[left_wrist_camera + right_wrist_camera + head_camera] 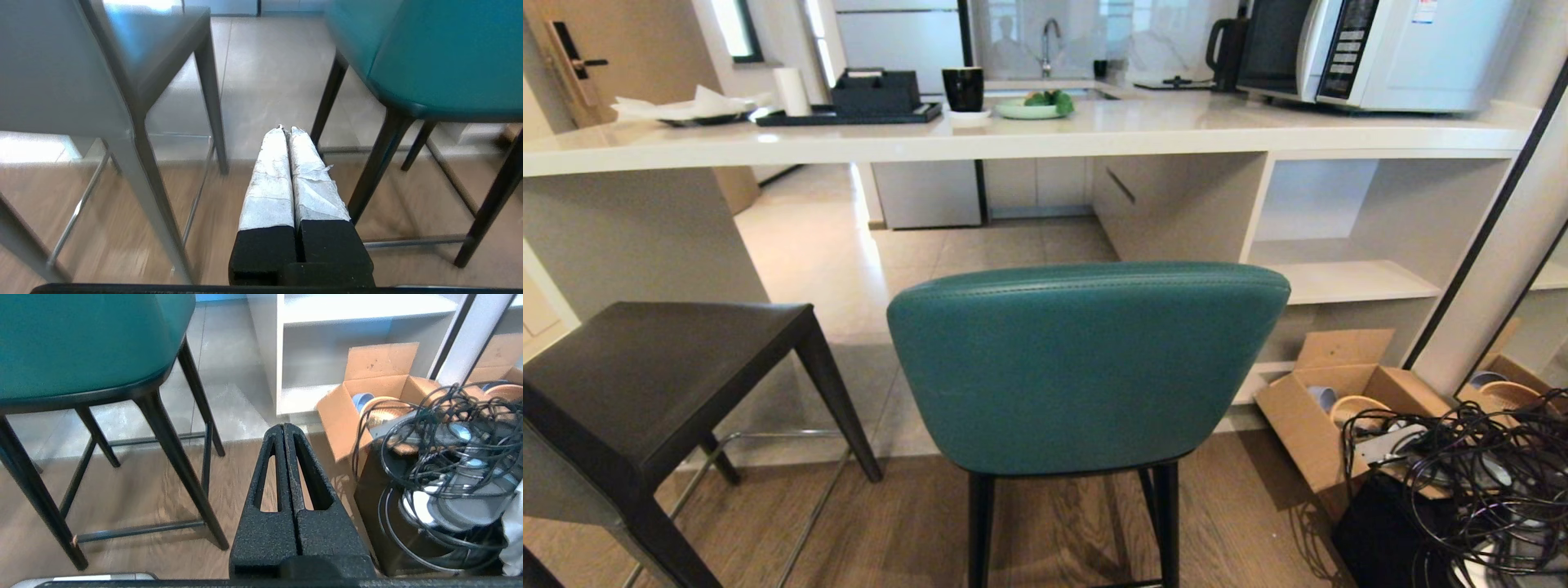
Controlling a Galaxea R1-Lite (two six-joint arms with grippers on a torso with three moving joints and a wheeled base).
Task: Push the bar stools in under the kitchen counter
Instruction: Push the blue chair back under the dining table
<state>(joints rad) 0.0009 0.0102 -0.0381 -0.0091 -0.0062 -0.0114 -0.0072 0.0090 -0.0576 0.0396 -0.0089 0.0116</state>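
Before the long glossy white stone-look kitchen counter (1013, 135), the teal curved-back stool (1086, 367) and grey leather stool (645, 384) stand unpushed; left gripper (286, 130) and right gripper (284, 426), jaws together, must advance to a backrest.

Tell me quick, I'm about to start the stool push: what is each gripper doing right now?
Left gripper: fingers closed, holding nothing, low between the two stools.
Right gripper: fingers closed, holding nothing, beside the teal stool.
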